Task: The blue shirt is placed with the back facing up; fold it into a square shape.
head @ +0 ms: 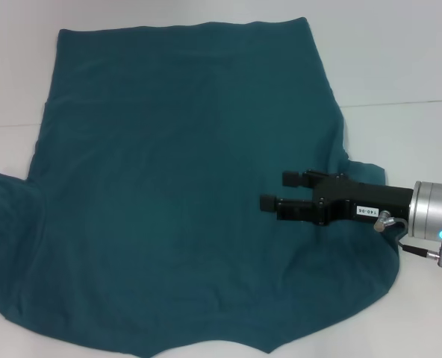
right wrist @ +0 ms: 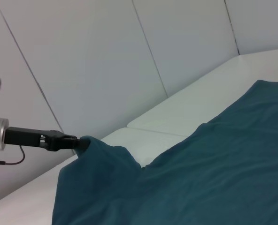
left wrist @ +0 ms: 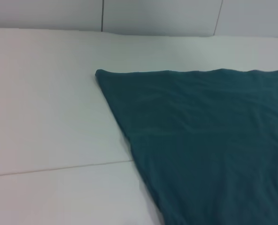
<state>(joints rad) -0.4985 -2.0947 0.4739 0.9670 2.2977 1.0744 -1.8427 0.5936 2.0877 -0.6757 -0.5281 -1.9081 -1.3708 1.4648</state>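
blue shirt [head: 176, 186] flat, right gripper [head: 275, 191] over it

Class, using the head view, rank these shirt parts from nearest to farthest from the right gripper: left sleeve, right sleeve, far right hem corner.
From the right gripper, open over the blue shirt:
1. right sleeve, just beneath the arm, on the right.
2. far right hem corner, at the back.
3. left sleeve, at the far left edge.
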